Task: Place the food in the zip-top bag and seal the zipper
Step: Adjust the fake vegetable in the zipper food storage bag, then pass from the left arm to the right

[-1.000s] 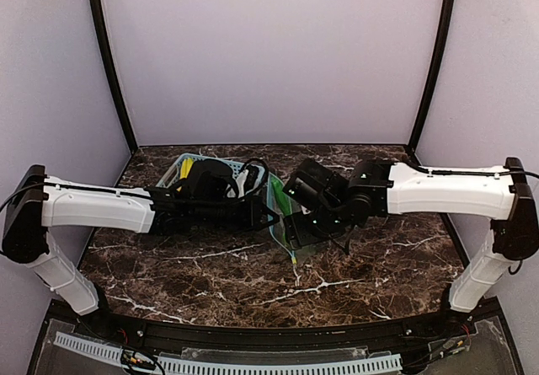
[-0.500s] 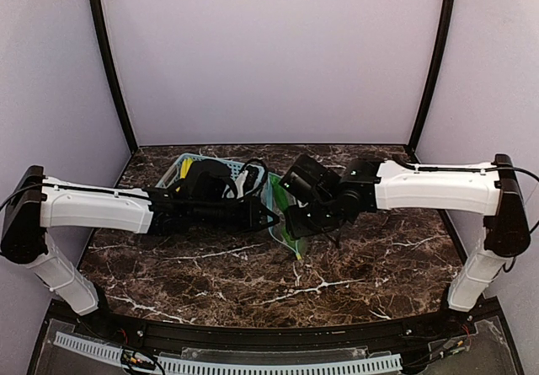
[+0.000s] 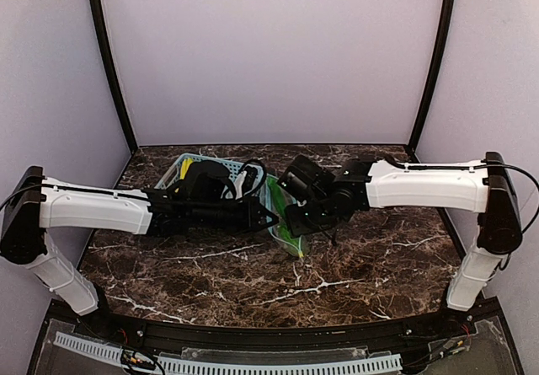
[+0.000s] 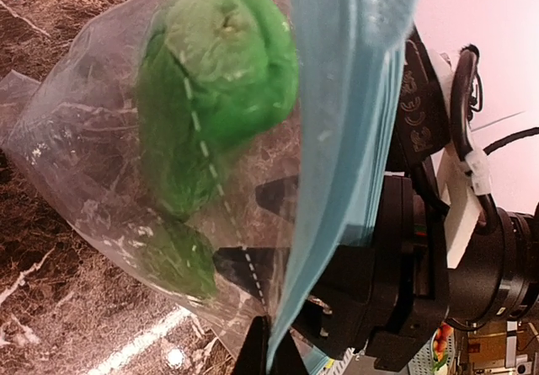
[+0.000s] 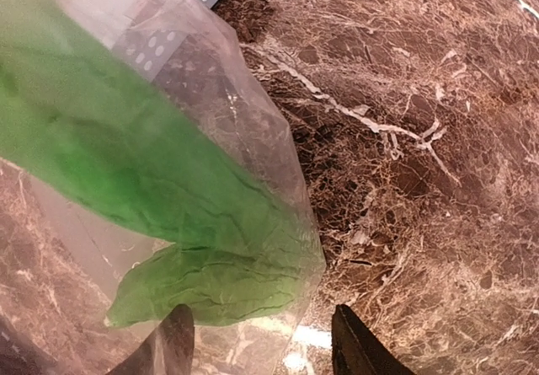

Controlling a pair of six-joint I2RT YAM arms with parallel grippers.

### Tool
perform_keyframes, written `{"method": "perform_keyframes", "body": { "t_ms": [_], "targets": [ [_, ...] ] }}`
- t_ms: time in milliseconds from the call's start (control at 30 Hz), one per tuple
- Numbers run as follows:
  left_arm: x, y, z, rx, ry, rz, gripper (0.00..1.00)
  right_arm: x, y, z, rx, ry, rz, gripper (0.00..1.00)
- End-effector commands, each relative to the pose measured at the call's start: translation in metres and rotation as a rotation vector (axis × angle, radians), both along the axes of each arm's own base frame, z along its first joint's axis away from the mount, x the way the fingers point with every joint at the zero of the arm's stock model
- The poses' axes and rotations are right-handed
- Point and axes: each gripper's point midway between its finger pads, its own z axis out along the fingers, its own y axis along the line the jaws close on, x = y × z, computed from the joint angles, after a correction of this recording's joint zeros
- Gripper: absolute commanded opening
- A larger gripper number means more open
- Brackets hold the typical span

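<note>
The clear zip-top bag [image 4: 93, 147] hangs between the two grippers above the marble table. A large green piece and a smaller green piece [image 4: 173, 257] show through the bag. My left gripper [image 4: 271, 350] is shut on the light-blue zipper [image 4: 354, 97] at the bag's mouth. In the right wrist view two long green pieces [image 5: 152, 190] lie inside the bag [image 5: 253, 114]. My right gripper [image 5: 265, 350] stands open, its fingers either side of the bag's lower corner. From above, both grippers [image 3: 268, 215] [image 3: 295, 219] meet at the bag [image 3: 284, 230]. A yellow banana [image 3: 184, 169] lies in the basket.
A light-blue slotted basket [image 3: 173, 173] stands at the back left, partly hidden behind the left arm. The right arm's black wrist [image 4: 421, 257] sits close behind the zipper. Bare marble table [image 3: 337, 282] lies in front of the bag.
The right arm has swung left, closer in on the bag, and its jaws have narrowed. The left gripper has kept its hold on the zipper.
</note>
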Motion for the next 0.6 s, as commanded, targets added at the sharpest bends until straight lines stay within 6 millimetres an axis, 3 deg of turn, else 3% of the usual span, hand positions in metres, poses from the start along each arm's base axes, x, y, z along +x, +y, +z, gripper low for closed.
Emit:
{"method": "perform_keyframes", "body": {
  "t_ms": [0,133,267,567],
  "targets": [
    [0.004,0.012,0.008,-0.008,-0.018,0.034,0.01,0.001,0.004,0.037,0.092,-0.045,0.016,0.58],
    [0.010,0.017,0.004,0.001,-0.014,0.053,0.01,-0.011,0.003,0.046,0.132,-0.031,0.048,0.66],
    [0.012,0.016,0.003,0.005,-0.011,0.050,0.01,-0.021,0.002,0.053,0.169,-0.016,0.067,0.66],
    [0.012,0.014,0.001,0.009,-0.004,0.041,0.01,-0.020,0.008,0.055,0.176,-0.026,0.082,0.55]
  ]
}}
